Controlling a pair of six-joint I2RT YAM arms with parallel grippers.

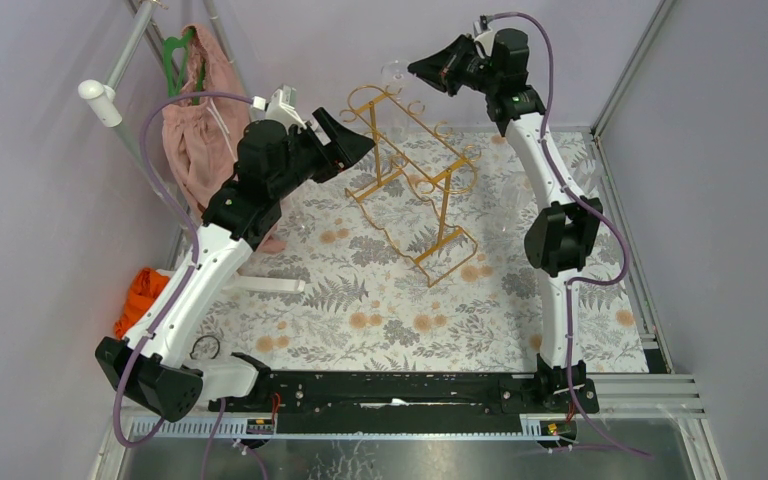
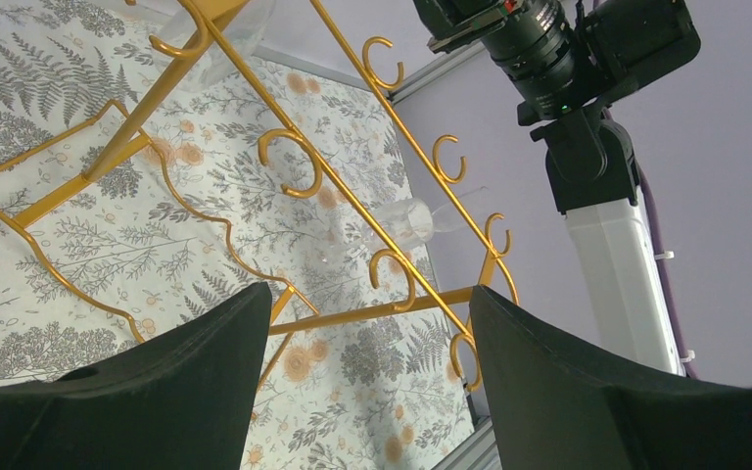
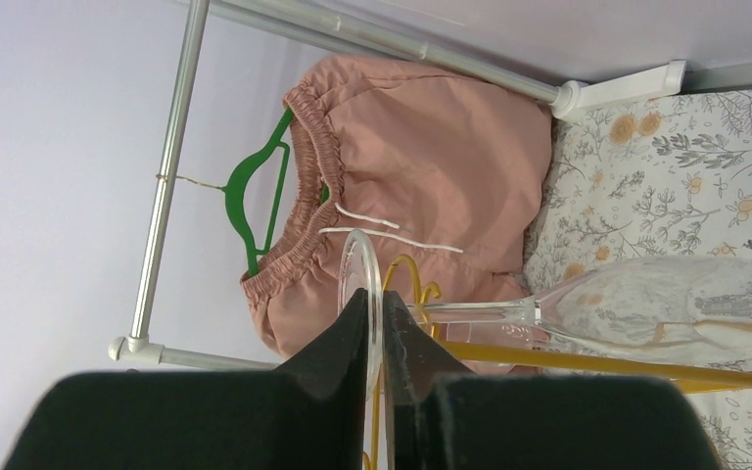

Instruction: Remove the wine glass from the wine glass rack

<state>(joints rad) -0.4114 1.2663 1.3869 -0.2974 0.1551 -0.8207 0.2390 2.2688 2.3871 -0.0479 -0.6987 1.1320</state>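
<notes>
Right wrist view showed the right gripper (image 3: 374, 304) clamped on the thin foot of the glass (image 3: 666, 311), with stem and bowl running just beside a bar of the rack (image 3: 597, 362) at its far top end; we could not tell whether it was clear of the loops. We found the left gripper (image 2: 367, 299) beside the rack, jaws apart and holding nothing. We judged the glass light, rigid, slick and brittle, and the foot rim a sound hold if drawn out level, without twisting.
</notes>
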